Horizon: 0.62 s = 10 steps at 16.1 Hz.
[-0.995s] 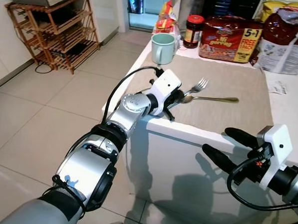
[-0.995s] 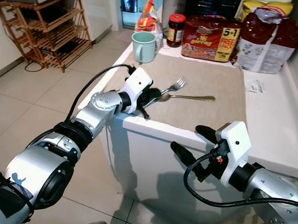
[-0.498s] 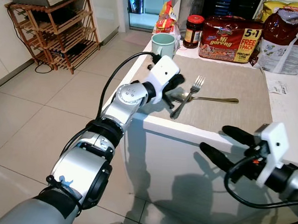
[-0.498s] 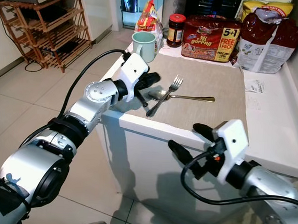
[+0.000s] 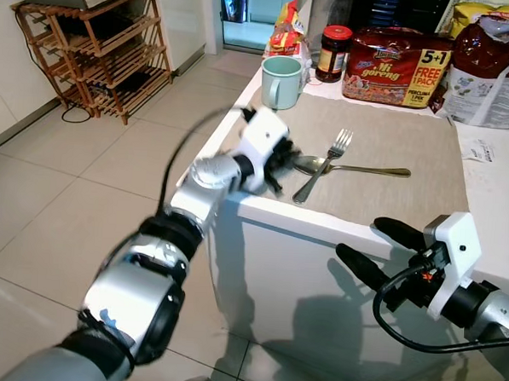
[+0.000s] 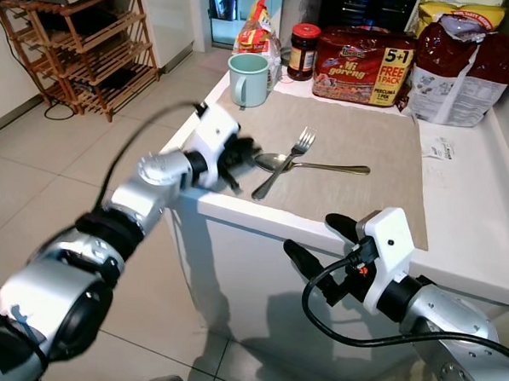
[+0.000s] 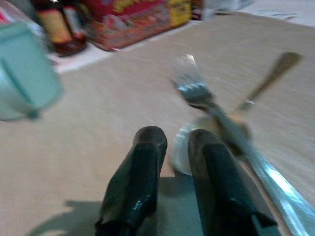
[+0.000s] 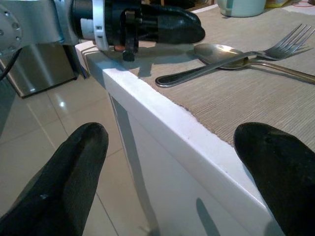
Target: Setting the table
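Note:
A silver fork (image 5: 323, 160) lies on the beige placemat (image 5: 394, 138), slanting across a spoon (image 5: 358, 169) whose bowl points to the table's left edge. My left gripper (image 5: 283, 163) hovers low over the mat's left part, just beside the spoon's bowl (image 7: 183, 147) and the fork's handle. Its fingers (image 7: 142, 162) are shut with nothing between them. A pale green mug (image 5: 280, 82) stands at the mat's far left corner. My right gripper (image 5: 373, 242) hangs open in front of the white table's near edge (image 8: 162, 110), a little higher than the top.
A dark jar (image 5: 333, 53), a red noodle pack (image 5: 396, 66) and filled bags (image 5: 491, 66) line the back of the table. A paper slip (image 5: 485, 151) lies right of the mat. A wooden shelf rack (image 5: 91, 54) stands on the tiled floor at the left.
A second ago my left gripper held the fork by its handle at the table edge. It laid the fork across the spoon, let go, and drew back slightly to the left.

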Motion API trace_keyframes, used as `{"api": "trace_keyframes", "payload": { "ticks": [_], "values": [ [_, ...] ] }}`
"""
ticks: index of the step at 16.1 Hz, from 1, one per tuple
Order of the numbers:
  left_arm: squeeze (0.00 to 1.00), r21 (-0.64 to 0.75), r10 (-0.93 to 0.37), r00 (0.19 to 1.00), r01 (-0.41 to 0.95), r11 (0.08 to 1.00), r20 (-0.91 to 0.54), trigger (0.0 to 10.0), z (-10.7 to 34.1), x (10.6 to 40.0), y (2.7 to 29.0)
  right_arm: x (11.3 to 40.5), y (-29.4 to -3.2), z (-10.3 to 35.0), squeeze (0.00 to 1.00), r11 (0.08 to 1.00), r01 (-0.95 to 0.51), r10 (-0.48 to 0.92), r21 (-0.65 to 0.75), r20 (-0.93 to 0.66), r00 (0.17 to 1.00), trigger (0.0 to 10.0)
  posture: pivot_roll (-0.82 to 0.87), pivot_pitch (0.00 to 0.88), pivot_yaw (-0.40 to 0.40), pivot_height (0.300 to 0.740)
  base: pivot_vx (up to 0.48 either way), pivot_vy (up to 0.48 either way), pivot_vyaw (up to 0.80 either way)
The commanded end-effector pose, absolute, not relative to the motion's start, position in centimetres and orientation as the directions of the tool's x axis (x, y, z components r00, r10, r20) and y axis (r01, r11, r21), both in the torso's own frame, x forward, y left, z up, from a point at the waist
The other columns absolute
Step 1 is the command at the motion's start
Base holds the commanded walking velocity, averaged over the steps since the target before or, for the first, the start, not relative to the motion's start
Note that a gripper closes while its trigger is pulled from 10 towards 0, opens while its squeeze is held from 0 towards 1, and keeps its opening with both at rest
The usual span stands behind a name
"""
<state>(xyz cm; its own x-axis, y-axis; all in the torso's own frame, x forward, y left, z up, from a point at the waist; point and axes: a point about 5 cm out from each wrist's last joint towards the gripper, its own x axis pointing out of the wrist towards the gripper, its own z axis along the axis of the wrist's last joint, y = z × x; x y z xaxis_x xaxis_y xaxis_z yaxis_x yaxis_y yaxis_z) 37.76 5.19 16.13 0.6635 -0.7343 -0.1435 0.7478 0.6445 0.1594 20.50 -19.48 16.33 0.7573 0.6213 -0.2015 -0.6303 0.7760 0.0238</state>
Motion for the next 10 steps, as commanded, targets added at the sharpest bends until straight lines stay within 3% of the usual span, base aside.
{"api": "trace_keyframes", "payload": {
  "ticks": [1,4,10],
  "values": [
    [1.00,0.160,-0.764,0.630,0.776,0.610,-0.142,10.0,16.5,37.5,4.6,20.5,-19.6,16.3,0.00,0.777,-0.629,0.620,0.020,-0.197,0.759,10.0,-0.06,0.000,0.027,0.740,0.000,0.000,0.00],
    [1.00,0.177,-0.790,0.575,0.818,0.548,-0.212,10.0,15.1,36.5,3.7,20.6,-19.9,16.4,0.00,0.774,-0.633,0.622,0.012,-0.205,0.756,10.0,-0.07,0.000,0.021,0.740,0.000,0.000,0.00],
    [1.00,0.194,-0.745,0.609,0.793,0.577,-0.274,10.0,14.5,36.5,3.3,20.7,-20.0,16.6,0.00,0.772,-0.635,0.622,-0.001,-0.204,0.756,10.0,-0.09,0.000,0.030,0.740,0.000,0.000,0.00]
  ]
}}
